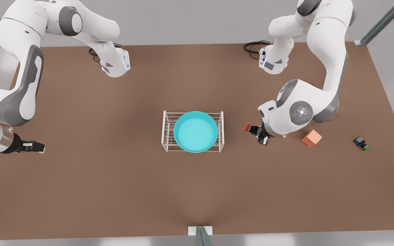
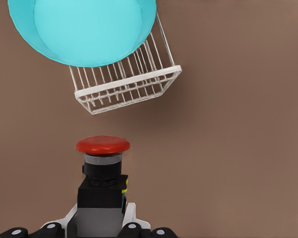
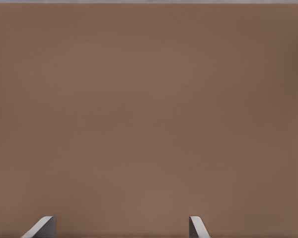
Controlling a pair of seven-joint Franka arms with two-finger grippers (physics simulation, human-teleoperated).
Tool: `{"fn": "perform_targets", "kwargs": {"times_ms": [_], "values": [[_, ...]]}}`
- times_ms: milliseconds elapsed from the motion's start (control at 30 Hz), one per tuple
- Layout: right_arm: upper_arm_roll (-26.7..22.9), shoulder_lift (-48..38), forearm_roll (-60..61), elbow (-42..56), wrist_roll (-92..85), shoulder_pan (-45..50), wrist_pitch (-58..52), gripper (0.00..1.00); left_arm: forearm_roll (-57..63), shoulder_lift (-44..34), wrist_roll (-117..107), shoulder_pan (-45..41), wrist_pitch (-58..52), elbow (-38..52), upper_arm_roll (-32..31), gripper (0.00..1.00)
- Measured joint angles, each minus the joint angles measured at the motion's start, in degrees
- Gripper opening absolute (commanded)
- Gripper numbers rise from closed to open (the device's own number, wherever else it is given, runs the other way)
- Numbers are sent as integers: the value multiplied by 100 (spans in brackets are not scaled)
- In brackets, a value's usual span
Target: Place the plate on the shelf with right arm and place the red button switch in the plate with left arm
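already the plate (image 1: 195, 131) is sitting on top of the shelf (image 1: 165, 130) at mid-table. over on the front view's right, the left gripper (image 1: 258, 132) is holding the red button (image 1: 247, 127) by its dark body, cap pointing toward the shelf, just beside it. an orange cube (image 1: 312, 138) and a green switch (image 1: 362, 143) are lying farther right. the right gripper (image 1: 34, 147) is waiting at the far left, fingers (image 3: 198, 228) spread wide over bare table (image 3: 149, 109).
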Motion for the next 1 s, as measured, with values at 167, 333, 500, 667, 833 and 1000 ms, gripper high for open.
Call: {"fn": "perform_targets", "kwargs": {"times_ms": [167,333,500,667,833,1000], "values": [[35,33,-11,-7,-43,15,6,100,-35,218,-1009,-931,-121,395,-5,39],[42,44,-14,-7,-75,14,8,100,-3,958,-2135,-1781,-149,1282,15,39],[42,45,-17,-7,-100,8,7,100,47,1561,-3204,-2480,13,1813,366,40],[49,74,-6,-6,-116,23,10,100,242,1905,-4027,-2781,228,2027,599,40],[59,88,2,-1,-119,34,48,100,308,1984,-4660,-2911,375,2022,682,100],[60,88,4,0,-120,31,74,100,313,1630,-5134,-2326,221,2026,742,100]]}}
